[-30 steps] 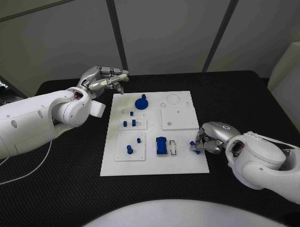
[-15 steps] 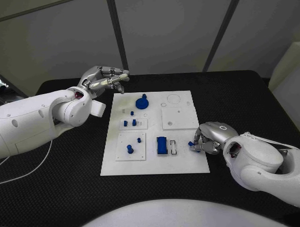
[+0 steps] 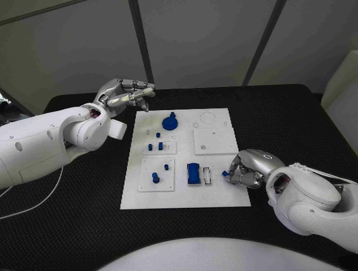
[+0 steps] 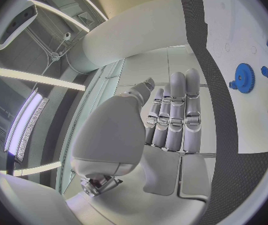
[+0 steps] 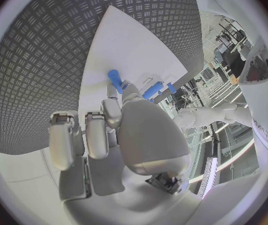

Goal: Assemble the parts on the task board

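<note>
My right hand [image 3: 248, 168] pinches a blue peg [image 3: 226, 173] at the task board [image 3: 219, 197]'s right edge; left hand [image 3: 127, 94] (fingers curled, holding nothing) hovers off the far-left corner.

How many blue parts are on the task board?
9: a large gear and a small one against it at the far end; a small peg nearer; two pegs side by side; two more on the near-left plate; a block beside them; a last peg pinched by the right hand, which may hide others.

A black table [image 3: 81, 226] with a studded, textured top carries everything. The white task board [image 3: 219, 195] lies flat at its middle.
</note>
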You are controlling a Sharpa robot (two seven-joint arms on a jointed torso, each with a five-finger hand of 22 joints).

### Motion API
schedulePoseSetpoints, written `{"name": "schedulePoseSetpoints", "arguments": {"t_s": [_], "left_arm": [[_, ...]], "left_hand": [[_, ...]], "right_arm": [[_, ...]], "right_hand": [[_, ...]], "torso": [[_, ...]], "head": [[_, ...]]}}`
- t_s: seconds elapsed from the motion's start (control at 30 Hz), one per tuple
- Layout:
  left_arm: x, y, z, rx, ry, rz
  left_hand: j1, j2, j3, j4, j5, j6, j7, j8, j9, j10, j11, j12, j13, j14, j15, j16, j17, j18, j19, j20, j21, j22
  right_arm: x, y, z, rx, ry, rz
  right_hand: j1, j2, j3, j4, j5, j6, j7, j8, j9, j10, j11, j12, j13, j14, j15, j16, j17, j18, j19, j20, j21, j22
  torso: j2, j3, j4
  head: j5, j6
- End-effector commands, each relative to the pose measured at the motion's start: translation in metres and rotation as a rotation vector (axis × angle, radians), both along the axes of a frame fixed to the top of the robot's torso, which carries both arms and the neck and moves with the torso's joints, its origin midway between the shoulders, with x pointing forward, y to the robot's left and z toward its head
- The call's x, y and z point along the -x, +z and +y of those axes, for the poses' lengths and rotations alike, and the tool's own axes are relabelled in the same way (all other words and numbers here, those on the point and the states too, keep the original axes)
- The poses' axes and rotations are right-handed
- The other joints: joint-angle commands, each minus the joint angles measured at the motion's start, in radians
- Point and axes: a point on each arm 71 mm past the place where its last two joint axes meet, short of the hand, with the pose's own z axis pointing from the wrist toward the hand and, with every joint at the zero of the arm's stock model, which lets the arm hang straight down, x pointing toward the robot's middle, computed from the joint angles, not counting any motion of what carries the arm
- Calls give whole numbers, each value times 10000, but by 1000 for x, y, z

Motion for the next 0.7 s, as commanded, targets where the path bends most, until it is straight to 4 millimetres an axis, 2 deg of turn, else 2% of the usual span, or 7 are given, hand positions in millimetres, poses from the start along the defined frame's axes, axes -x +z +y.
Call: {"name": "schedulePoseSetpoints", "arguments": {"t_s": [0.03, 0.23, 0.33, 0.53, 0.7], "left_arm": [[0, 1, -1, 84, -109, 7], [0, 1, -1, 78, -102, 13], [1, 1, -1, 82, -109, 10], [1, 1, -1, 86, -120, 10], [1, 2, -1, 92, -135, 9]], "left_hand": [[17, 26, -46, -35, -2, -82, -14, 56, -8, -65, -17, 61, -16, -35, 11, -39, -10, -190, -36, -8, -69, -10], [17, 26, -46, -35, -2, -82, -14, 56, -8, -65, -17, 61, -16, -35, 11, -39, -10, -190, -36, -8, -69, -10], [21, 28, -46, -37, -1, -87, -14, 57, -9, -71, -16, 63, -17, -35, 11, -41, -15, -190, -35, -8, -74, -13], [-25, 35, -69, -5, -5, -102, -6, 63, -10, -86, -8, 72, -18, -31, 19, -46, -33, -193, -32, -2, -92, -28], [-55, 37, -85, 16, -7, -108, -4, 68, -10, -92, -5, 79, -18, -29, 24, -47, -42, -194, -30, 1, -102, -36]], "right_arm": [[1, 3, 1, -1046, -643, 121], [1, 7, 5, -1760, -762, -8], [1, 9, 7, -2075, -800, -163], [-1, 8, 15, -2356, -743, -47], [-3, 4, 23, -2285, -568, 333]], "right_hand": [[-21, -78, 208, 56, 166, 80, 40, -95, 22, 18, 11, 29, 47, 749, 15, -8, 1070, -150, 1038, -9, 32, 2634], [-365, -407, 556, 348, 591, 187, 13, -170, 36, 123, -8, 241, 198, 773, 0, 57, 1174, -150, 1038, -16, 32, 2634], [-442, -489, 656, 413, 615, 216, 6, -185, 46, 152, -12, 295, 237, 779, -4, 76, 1204, -150, 1038, -22, 32, 2634], [-534, -565, 754, 488, 578, 238, 1, -204, 55, 166, -16, 304, 250, 780, -7, 78, 1207, -150, 1038, -26, 32, 2634], [-567, -603, 808, 515, 529, 247, -1, -214, 61, 165, -18, 290, 246, 779, -8, 77, 1207, -150, 1038, -27, 32, 2634]], "torso": [[2, -1, 10], [5, 13, -19], [7, 6, 3], [13, 15, -8], [20, 4, 8]], "head": [[16, 8], [55, 19], [24, 30], [41, 37], [19, 41]]}}
